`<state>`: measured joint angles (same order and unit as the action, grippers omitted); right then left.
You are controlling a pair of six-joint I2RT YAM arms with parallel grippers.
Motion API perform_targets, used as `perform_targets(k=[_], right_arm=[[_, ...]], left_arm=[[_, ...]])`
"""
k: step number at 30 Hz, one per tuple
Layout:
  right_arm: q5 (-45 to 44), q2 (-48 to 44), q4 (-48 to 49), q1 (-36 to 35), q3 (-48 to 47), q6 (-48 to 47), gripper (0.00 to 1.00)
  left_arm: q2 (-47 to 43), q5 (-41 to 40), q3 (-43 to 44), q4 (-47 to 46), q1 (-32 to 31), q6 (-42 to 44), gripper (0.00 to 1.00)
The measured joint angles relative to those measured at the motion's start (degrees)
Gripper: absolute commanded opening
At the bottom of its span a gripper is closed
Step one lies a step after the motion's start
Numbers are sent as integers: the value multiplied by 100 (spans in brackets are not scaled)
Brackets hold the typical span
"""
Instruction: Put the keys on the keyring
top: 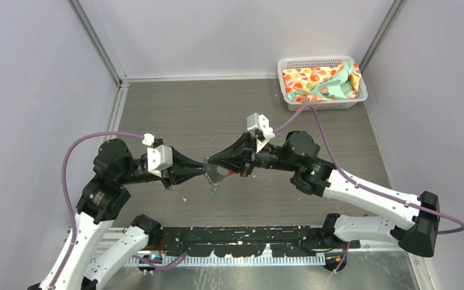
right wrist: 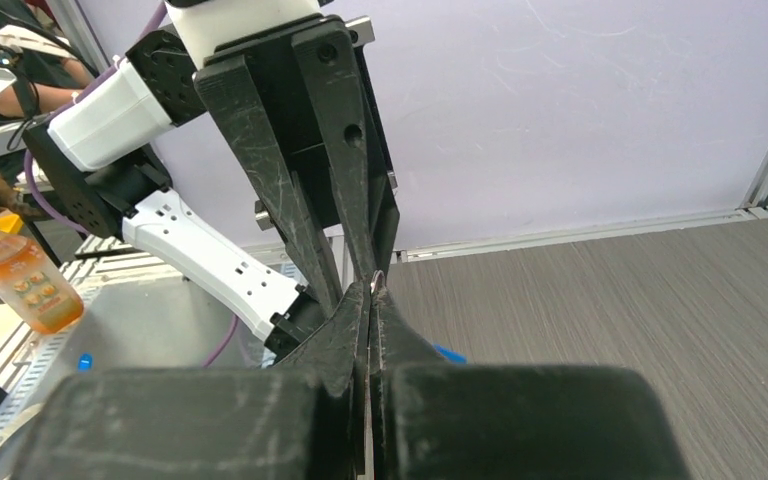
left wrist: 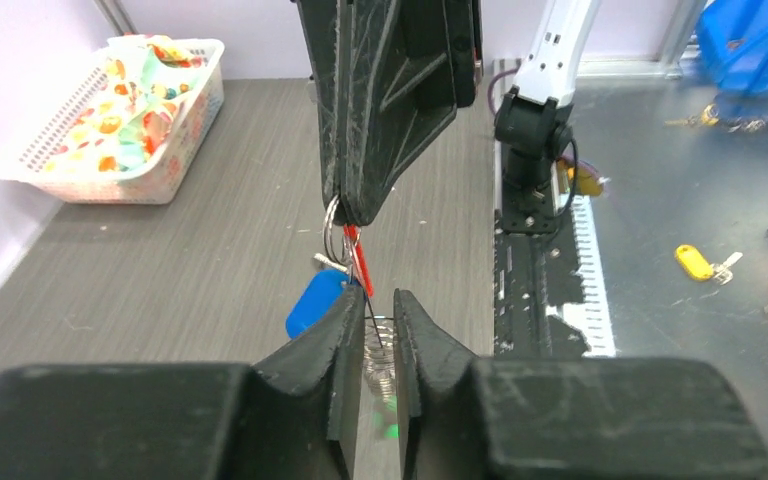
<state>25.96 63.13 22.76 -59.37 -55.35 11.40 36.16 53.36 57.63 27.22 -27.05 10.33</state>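
My two grippers meet tip to tip above the middle of the table. My right gripper (top: 212, 162) is shut on the silvery keyring (left wrist: 332, 232). Its red tag (left wrist: 360, 265) hangs just under the tips. The blue key (left wrist: 312, 308) hangs beside the tag. My left gripper (left wrist: 380, 305) has its jaws drawn close on a silvery coil. The green key's head (left wrist: 392, 428) shows blurred lower in the gap, and as a green spot in the top view (top: 214, 190). In the right wrist view a sliver of ring shows at my right gripper's tips (right wrist: 373, 290).
A white basket (top: 323, 104) holding a patterned cloth (top: 323, 81) stands at the back right corner. A black rail (top: 241, 232) runs along the near edge between the arm bases. A yellow-headed key (left wrist: 695, 262) lies on the metal surface beyond the table.
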Motion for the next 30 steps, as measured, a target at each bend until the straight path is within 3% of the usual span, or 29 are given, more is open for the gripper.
perform_targets(k=[11,13,17,19,23,30], right_arm=[[-330,-92,181,0,186,-59,1],[-402,-101,221,0,208,-74,1],[-533,-85,400,-2,289,-72,1],[-638,-79,516,-2,376,-72,1],[-634,-136,654,0,466,-42,1],[-341,-216,1272,15,603,323,1]], left_arm=[[417,380,-59,-911,0,-1853,14],[452,426,-74,-1012,0,-2057,21],[481,621,-79,-1187,-22,-2363,48],[417,844,-74,-1220,-70,-2505,56],[358,745,227,-715,-70,-2135,54],[-125,-205,603,-160,-70,-1379,39]])
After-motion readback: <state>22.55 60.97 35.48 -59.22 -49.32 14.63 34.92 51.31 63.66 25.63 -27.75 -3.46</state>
